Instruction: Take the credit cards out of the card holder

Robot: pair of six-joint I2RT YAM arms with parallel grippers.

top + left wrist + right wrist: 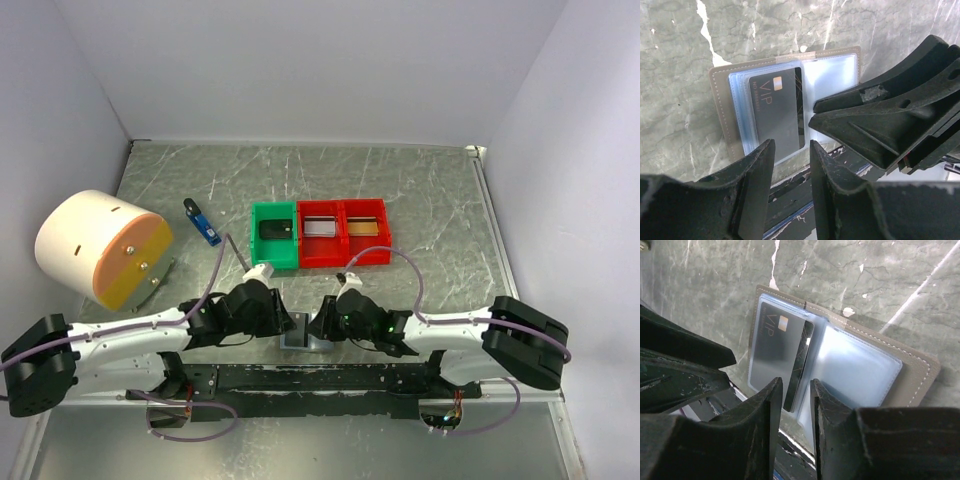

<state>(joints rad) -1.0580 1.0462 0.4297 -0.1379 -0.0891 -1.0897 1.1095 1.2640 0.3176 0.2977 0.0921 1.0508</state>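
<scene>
The grey card holder [303, 338] lies open at the table's near edge, between my two grippers. In the left wrist view the card holder [722, 107] shows clear sleeves and a dark VIP card [776, 112] in its left panel. In the right wrist view that card [799, 371] lies flat in its sleeve, and the right panel of the card holder [912, 377] looks empty. My right gripper [794, 386] is narrowly open and empty, just above the holder. My left gripper [790, 146] is narrowly open and empty, above the holder's left part.
A green tray [257, 252] holding a dark card and two red trays [341, 252] holding cards stand mid-table. A small blue-and-black gadget [203, 225] lies to their left. A big white and orange cylinder [100, 248] stands at the far left. The black base rail [300, 378] runs just below the holder.
</scene>
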